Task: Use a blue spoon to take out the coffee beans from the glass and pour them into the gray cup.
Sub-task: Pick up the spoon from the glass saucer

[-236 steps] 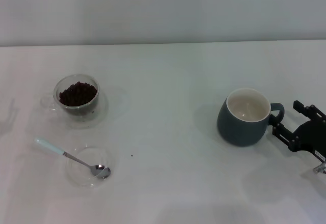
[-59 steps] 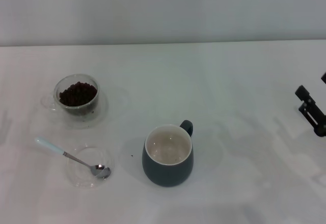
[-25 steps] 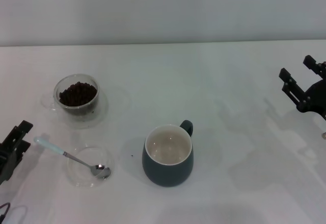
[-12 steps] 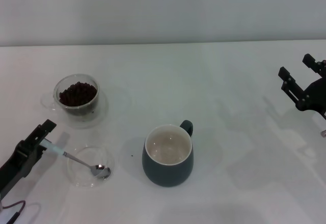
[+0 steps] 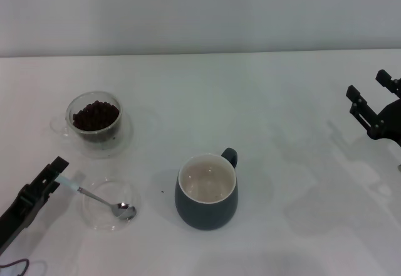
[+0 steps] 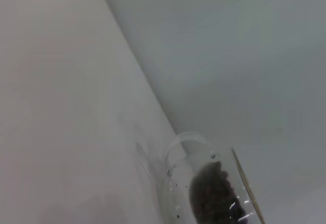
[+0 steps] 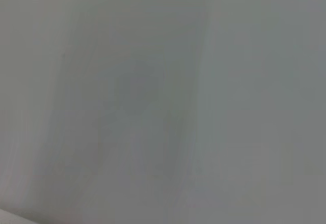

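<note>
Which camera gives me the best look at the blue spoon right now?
The head view: the blue spoon lies with its bowl in a clear dish, its handle end at the left end effector. The left wrist view shows only the glass; the right wrist view shows no spoon.

Dark vessels and dark tools on a pale, plain worktop.

The rounded dark blue-gray ceramic mug is creamy white inside (with faint specks). The small clear glass cup holds dark brown, nearly black coffee beans. The small teaspoon has a shiny silver bowl and a pale light-blue handle, over a clear shallow round dish. The left tool and right tool are black; the flat worktop is plain off-white, unpatterned.
</note>
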Controlling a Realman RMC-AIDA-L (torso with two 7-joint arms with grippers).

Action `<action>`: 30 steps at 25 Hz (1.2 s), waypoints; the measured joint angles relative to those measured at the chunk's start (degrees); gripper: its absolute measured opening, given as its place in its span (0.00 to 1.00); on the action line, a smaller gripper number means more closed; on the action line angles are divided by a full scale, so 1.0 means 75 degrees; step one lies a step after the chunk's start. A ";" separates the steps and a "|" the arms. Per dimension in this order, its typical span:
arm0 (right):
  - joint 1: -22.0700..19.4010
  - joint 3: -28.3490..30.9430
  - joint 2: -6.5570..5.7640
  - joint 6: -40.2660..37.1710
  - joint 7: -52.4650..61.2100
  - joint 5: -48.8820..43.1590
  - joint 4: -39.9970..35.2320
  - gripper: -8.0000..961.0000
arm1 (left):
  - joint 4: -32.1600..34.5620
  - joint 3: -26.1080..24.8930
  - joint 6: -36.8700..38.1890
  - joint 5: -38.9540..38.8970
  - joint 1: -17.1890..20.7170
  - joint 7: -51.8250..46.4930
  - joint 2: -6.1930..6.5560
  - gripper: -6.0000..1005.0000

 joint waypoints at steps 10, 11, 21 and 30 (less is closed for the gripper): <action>0.0051 -0.0011 0.0017 0.0009 -0.0001 -0.0061 0.0000 0.67 | 0.0061 -0.0001 0.0064 0.0075 0.0074 0.0156 0.0010 0.79; 0.0042 -0.0013 0.0026 -0.0006 -0.0001 -0.0064 0.0000 0.67 | 0.0062 -0.0001 0.0065 0.0080 0.0074 0.0156 0.0012 0.79; -0.0002 -0.0017 0.0058 -0.0052 -0.0001 -0.0073 0.0000 0.67 | 0.0083 0.0000 0.0064 0.0187 -0.0061 0.0159 0.0059 0.71; -0.0003 -0.0033 0.0059 -0.0065 -0.0001 -0.0071 -0.0042 0.67 | 0.0069 -0.0001 -0.0096 0.0189 -0.0127 0.0232 0.0074 0.70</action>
